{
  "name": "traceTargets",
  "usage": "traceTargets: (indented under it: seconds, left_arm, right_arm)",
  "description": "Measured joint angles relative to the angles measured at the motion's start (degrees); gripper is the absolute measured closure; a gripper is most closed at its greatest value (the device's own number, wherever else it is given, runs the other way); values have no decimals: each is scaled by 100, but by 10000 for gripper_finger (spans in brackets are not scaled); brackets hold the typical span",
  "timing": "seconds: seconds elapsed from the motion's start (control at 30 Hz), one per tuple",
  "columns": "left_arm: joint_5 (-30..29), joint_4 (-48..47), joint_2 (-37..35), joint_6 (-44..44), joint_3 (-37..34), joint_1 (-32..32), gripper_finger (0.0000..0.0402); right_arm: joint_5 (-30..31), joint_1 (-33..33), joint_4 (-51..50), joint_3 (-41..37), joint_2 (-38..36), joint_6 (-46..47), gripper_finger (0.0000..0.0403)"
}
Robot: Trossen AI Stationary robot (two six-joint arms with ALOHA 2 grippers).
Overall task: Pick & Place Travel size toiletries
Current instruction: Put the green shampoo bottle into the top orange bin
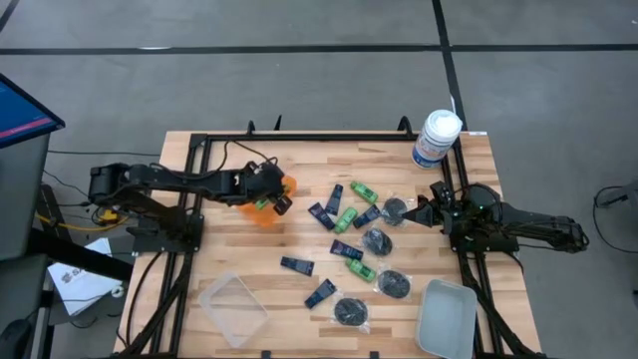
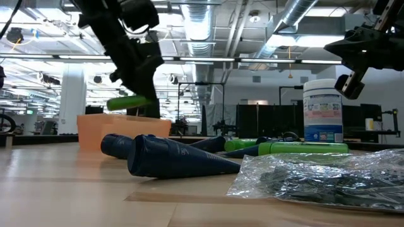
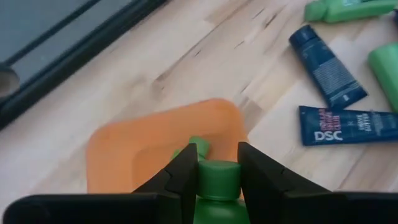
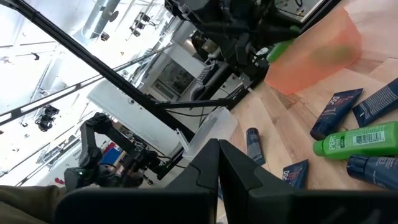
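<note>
Wooden table (image 1: 229, 259): left gripper (image 3: 216, 171), clamped on a green bottle (image 3: 217, 193), hovers over the orange bin (image 3: 137, 155); released crooked, it might bounce out. Right gripper (image 4: 217, 163), fingers together, waits beyond the bin.

one camera looks straight down on the whole wooden table (image 1: 239, 249). another sits at tabletop height, facing level across it into the room. two close wrist cameras both catch the orange tray (image 3: 155, 149).

small bright green plastic bottle (image 3: 217, 186) lying level, being pinched in the left gripper (image 3: 217, 167) | flat dark navy tubes (image 1: 322, 214), more green bottles (image 1: 364, 191), black round pieces in clear packets (image 1: 393, 285) lying scattered beyond that gripper, toward the right gripper (image 1: 417, 211)
</note>
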Motion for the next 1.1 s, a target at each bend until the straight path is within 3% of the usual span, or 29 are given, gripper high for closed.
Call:
traceTargets:
  seconds: [0.5, 1.1]
  left_arm:
    - [17, 483, -2, -1213, -563, 0, 312]
    - [26, 672, 40, -1553, -648, 0, 311]
  right_arm:
    - [0, -2, 0, 0, 0, -2, 403]
    - [0, -2, 0, 0, 0, -13, 403]
